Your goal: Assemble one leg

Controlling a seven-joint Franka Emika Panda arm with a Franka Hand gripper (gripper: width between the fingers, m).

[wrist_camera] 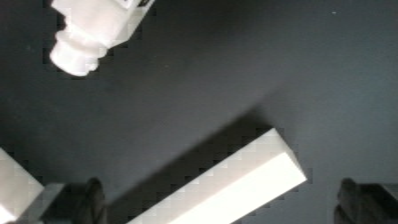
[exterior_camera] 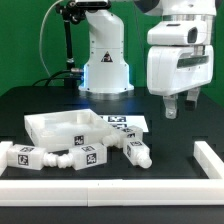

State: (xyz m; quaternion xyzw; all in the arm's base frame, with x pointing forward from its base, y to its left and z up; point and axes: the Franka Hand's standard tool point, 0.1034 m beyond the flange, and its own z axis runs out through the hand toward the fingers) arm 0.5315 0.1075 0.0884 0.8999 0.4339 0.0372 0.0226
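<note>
The gripper was seen hanging above the black table at the exterior view's right, its jaws held apart with nothing between them. The leg was found lying on its side on the table, lower and to the exterior view's left of the gripper, near the white tabletop panel. Another leg was noted further left.
</note>
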